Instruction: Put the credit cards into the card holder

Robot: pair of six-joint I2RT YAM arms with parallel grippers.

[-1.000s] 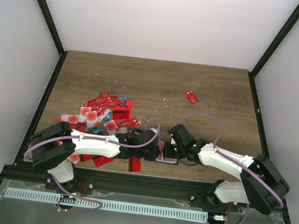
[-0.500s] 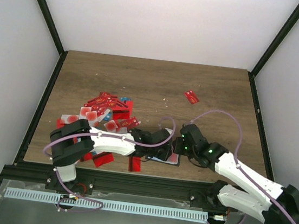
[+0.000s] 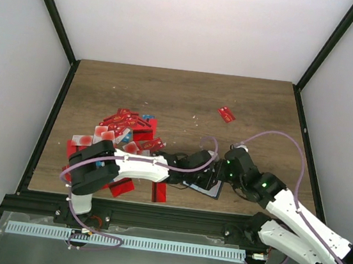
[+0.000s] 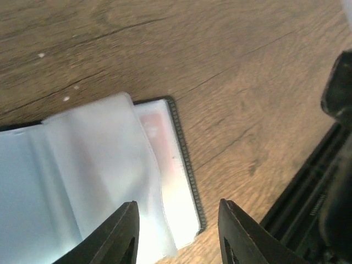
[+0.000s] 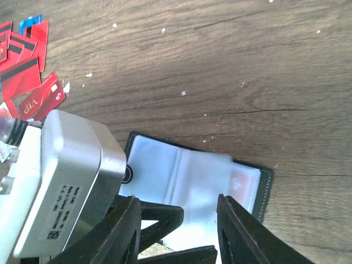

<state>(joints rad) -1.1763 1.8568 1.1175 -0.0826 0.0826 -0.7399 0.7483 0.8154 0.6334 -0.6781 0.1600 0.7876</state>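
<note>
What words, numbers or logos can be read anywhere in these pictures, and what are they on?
"VIP": on a red credit card at the pile's edge, in the right wrist view.
Sticker on the grey box at the left arm's wrist: lines of print and a code square, too small to read.
Other credit cards: print too small to read.
Card holder: no lettering visible.
</note>
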